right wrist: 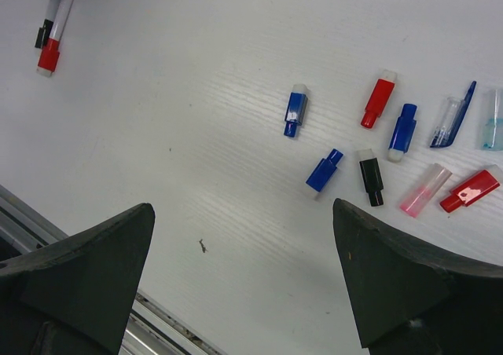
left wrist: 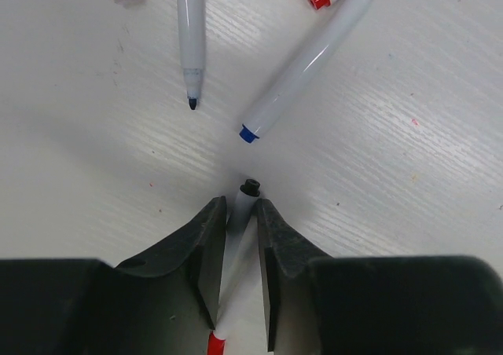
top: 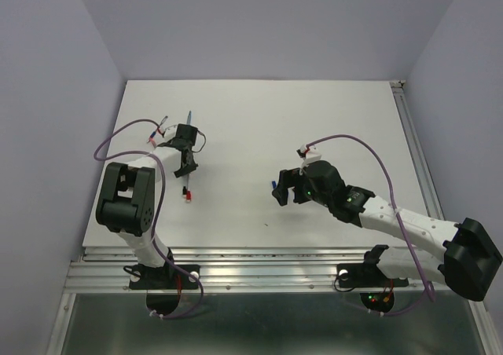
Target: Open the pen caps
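Red cap (left wrist: 216, 344) sits back between your left jaws, which flank its white pen (left wrist: 238, 214), narrow, not quite pinching. Right jaws gape wide over loose caps (right wrist: 324, 172) on the desk (right wrist: 196, 135).

The right hand (right wrist: 242, 214) hangs over the white worktop (right wrist: 181, 80), its two dark fingers (right wrist: 102, 261) spread wide. Loose caps (right wrist: 295, 113) in blue, red, black, pink and clear lie scattered at the right. A red-capped pen (right wrist: 59, 21) lies in the top left corner.
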`<action>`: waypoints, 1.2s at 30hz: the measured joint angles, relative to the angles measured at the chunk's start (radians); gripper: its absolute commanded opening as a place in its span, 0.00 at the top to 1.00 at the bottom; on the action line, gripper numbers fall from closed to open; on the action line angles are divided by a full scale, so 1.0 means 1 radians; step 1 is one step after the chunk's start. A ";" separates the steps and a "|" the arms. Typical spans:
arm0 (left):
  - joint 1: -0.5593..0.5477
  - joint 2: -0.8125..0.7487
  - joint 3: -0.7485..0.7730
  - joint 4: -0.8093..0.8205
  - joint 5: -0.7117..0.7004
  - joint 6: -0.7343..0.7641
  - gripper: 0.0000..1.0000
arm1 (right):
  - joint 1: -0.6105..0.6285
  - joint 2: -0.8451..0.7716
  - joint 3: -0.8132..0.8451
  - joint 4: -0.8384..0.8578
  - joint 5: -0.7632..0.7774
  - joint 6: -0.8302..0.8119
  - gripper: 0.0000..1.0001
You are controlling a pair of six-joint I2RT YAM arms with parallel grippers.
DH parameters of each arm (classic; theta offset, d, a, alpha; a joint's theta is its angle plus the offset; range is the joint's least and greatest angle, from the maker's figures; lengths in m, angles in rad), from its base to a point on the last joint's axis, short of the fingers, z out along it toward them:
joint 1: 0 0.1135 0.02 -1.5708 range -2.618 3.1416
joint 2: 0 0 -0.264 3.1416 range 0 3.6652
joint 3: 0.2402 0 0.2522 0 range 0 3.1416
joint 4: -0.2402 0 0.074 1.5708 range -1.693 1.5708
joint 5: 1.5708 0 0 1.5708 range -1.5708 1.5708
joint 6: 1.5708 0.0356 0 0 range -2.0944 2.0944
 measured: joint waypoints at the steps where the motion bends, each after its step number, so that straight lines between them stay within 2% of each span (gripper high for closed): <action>1: -0.004 0.003 0.004 -0.002 -0.005 0.001 0.70 | 0.000 0.000 0.000 0.000 0.000 0.000 0.00; 3: -0.009 0.008 0.009 -0.004 -0.011 0.002 0.73 | 0.000 0.000 0.000 0.000 0.000 0.000 0.00; 5: -0.013 0.013 0.013 -0.004 -0.014 0.003 0.80 | 0.000 0.000 0.000 0.000 0.000 0.001 0.00; 8: -0.017 0.018 0.018 -0.004 -0.019 0.002 0.86 | 0.000 0.000 0.000 0.000 0.000 0.003 0.00; 10: -0.019 0.019 0.019 -0.004 -0.024 0.002 0.93 | 0.000 0.000 0.000 0.000 0.000 0.004 0.00; 11: -0.019 0.019 0.019 -0.004 -0.024 0.003 1.00 | 0.000 0.000 0.000 0.000 0.000 0.005 0.00; 26: -0.021 0.007 0.031 -0.054 -0.041 -0.022 1.00 | 0.000 0.000 0.000 0.002 -0.013 0.015 0.00; 36: -0.052 -0.256 0.046 -0.130 -0.087 -0.073 1.00 | 0.000 0.000 0.000 0.026 -0.105 0.017 0.00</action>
